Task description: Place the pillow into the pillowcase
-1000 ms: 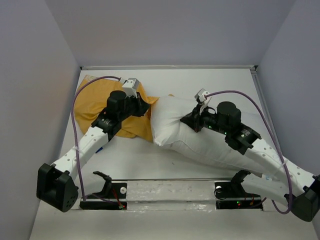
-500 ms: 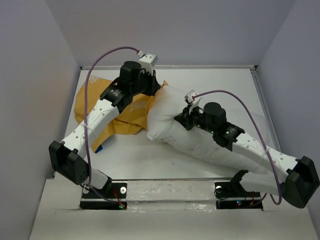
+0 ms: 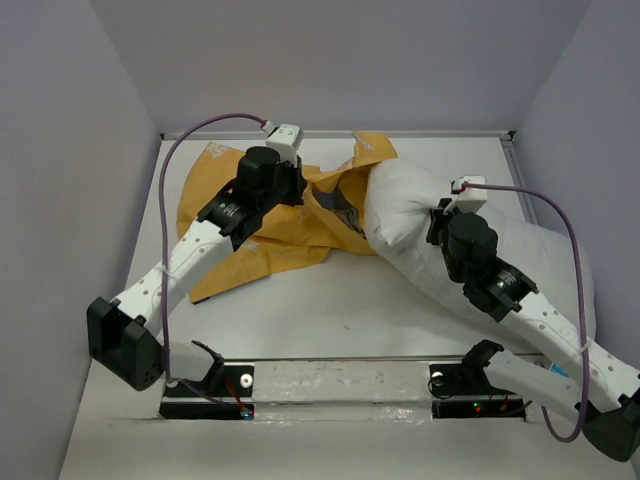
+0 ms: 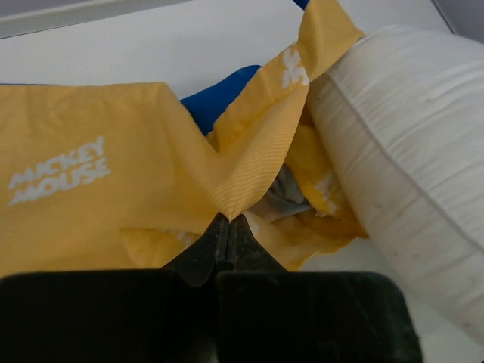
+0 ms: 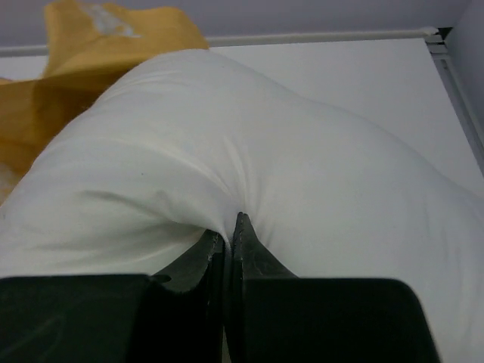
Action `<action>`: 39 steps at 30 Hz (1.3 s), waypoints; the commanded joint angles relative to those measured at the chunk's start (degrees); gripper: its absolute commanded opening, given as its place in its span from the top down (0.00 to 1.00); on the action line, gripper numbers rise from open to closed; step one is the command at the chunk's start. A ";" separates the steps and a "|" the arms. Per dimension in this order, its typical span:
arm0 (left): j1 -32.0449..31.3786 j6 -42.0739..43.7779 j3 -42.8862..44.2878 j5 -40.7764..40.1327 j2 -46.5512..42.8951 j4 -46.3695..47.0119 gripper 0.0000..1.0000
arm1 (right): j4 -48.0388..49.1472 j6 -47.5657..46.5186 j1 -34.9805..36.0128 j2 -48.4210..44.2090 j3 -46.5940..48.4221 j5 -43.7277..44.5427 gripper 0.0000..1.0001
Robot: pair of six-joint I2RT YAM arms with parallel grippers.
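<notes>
Pillowcase (image 3: 265,230): crumpled on the table (image 3: 330,290) directly left of the pillow (image 3: 410,200), mustard-yellow face up. Touches the pillow along the gaping edge, where 1 yellow flap (image 3: 372,150) rises behind the pillow's far end. Bears white "MICKEY MOUSE" lettering (image 4: 59,170) on the side turned away from the pillow, and shows a patch of grey fabric in the opening just beside the pillow.

Pillow itself: plump, white, smooth, stretched slantwise with 1 end against the yellow cloth and the other end running back under the right arm (image 3: 520,300). Sits almost wholly outside the sack; cannot tell whether the tip reaches inside.

Left gripper (image 4: 227,221): just left of the pillow, jaws pressed together on a peaked fold of the yellow fabric, drawn up into a ridge. Right gripper (image 5: 229,227): on top of the pillow, toward the end nearest the yellow cloth, jaws closed and pinching a pucker of white cover, with creases radiating from the pinch.

2 purple cables (image 3: 215,122): 1 looping above the left arm (image 3: 190,265), left of the pillow; 1 arching over the pillow's right side.
</notes>
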 commanded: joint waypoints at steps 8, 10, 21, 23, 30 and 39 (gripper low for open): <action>2.99 4.79 -3.23 -14.20 -15.78 -4.71 1.00 | 10.06 -0.82 -12.00 17.72 13.54 13.83 1.00; 4.48 5.84 -1.39 -15.87 -15.96 -5.42 1.00 | 12.43 -1.17 -12.00 17.30 13.90 14.44 1.00; 9.33 4.36 8.90 7.49 -4.21 -0.59 1.00 | 12.36 -2.50 -13.40 27.57 12.05 6.46 0.84; 6.35 4.88 10.65 8.48 -1.65 -0.24 1.00 | 7.81 -2.57 -13.41 27.67 13.54 1.73 0.49; 0.81 5.41 13.92 11.55 4.69 0.63 1.00 | 5.56 -0.76 -13.41 13.27 12.78 -55.82 0.27; -1.31 3.56 8.65 13.83 3.20 2.93 1.00 | 22.78 8.04 -0.75 21.50 2.92 -61.85 0.22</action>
